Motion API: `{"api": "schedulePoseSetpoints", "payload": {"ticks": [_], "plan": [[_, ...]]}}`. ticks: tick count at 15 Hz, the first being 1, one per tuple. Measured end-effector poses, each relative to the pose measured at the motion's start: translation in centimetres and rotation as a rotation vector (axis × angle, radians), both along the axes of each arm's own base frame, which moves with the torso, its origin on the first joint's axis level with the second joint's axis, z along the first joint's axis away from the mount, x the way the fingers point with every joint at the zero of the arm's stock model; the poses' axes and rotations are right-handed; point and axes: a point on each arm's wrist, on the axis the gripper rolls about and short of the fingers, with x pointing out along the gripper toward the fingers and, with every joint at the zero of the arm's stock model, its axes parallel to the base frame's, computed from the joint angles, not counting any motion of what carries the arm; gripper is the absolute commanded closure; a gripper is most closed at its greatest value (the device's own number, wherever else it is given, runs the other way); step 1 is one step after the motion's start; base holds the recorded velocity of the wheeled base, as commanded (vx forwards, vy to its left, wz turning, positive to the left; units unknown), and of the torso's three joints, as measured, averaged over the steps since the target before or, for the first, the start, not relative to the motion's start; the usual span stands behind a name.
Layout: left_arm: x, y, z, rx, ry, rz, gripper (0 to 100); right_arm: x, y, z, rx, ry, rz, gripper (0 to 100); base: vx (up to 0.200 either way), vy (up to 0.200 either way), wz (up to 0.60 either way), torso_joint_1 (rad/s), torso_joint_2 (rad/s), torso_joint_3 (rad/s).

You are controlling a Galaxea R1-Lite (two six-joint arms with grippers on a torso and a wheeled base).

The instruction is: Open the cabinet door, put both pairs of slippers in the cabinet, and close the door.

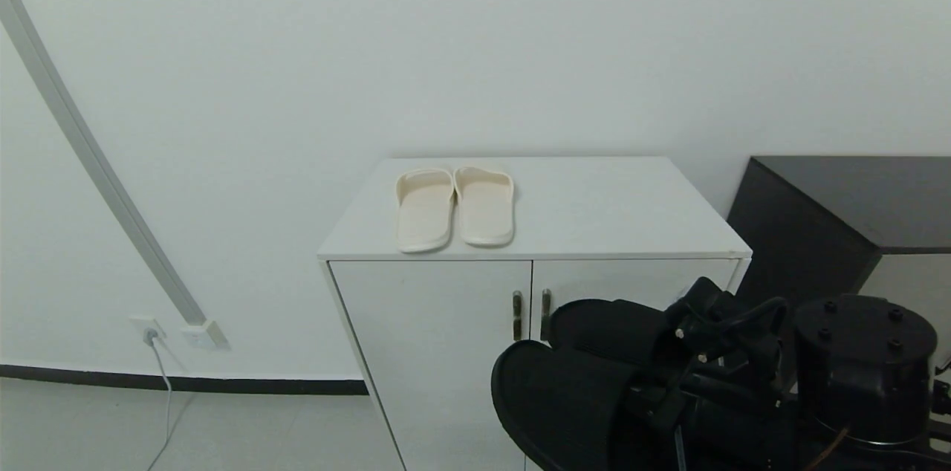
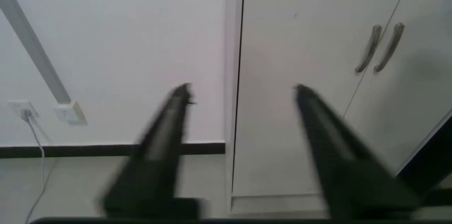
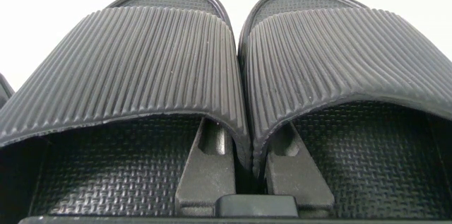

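Black slippers (image 3: 169, 61) pinched in right gripper (image 3: 246, 150) jaws, lower right; left gripper (image 2: 241, 91) jaws wide, empty; cream slippers (image 1: 455, 207) atop cabinet (image 1: 609, 211), doors (image 1: 438, 322) shut, nothing stowed yet

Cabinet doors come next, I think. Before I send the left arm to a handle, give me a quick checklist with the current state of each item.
1. Cabinet doors open: not ok, both are shut.
2. Left gripper free and open: ok, it faces the doors.
3. Handles unobstructed: ok in the left wrist view.
4. Black slippers secure in the right gripper: ok, one finger inside each, pinching them together.
5. White slippers settled on the cabinet top: ok.
6. Black slippers clear of the doors' swing: cannot tell.
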Motion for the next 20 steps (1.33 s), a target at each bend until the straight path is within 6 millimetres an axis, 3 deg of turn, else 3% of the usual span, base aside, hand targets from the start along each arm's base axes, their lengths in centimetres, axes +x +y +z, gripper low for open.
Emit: {"api": "schedulePoseSetpoints", "payload": {"ticks": [10, 20], "plan": [[0.0, 0.0, 0.0, 0.003, 0.0, -0.002, 0, -0.1, -0.1, -0.3, -0.008, 0.009, 0.0, 100, 0.0, 0.0, 0.0, -0.191, 0.52, 0.319], [0.0, -0.01, 0.0, 0.004, 0.0, -0.004, 0, -0.37, -0.39, -0.87, -0.009, 0.012, 0.003, 100, 0.0, 0.0, 0.0, -0.114, 0.46, 0.342]]}}
